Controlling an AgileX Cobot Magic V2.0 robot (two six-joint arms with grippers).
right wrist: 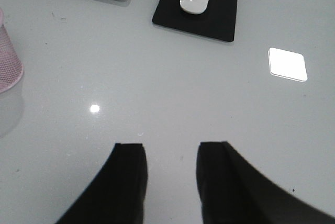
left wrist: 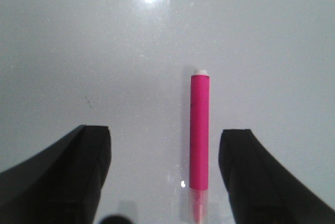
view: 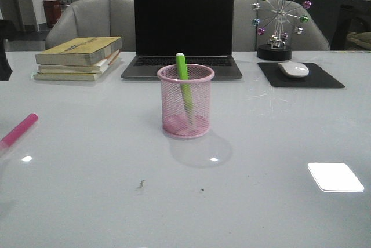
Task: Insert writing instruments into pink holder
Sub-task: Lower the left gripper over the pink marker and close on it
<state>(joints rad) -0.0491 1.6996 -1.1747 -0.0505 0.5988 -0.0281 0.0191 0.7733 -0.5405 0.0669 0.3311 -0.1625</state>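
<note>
The left gripper (left wrist: 165,177) hung spread over the pink marker (left wrist: 199,132), which lay nearer one finger, so centring before pinching seemed wise; the green marker (view: 184,86) stood in the pink holder (view: 185,102).

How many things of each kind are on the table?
Markers: 2, green marker in the pink cup, pink marker lying flat
Cups: 1
Books: 3
Laptops: 1
Mice: 1
Mouse pads: 1
Ferris wheel toys: 1
Total: 10
</note>
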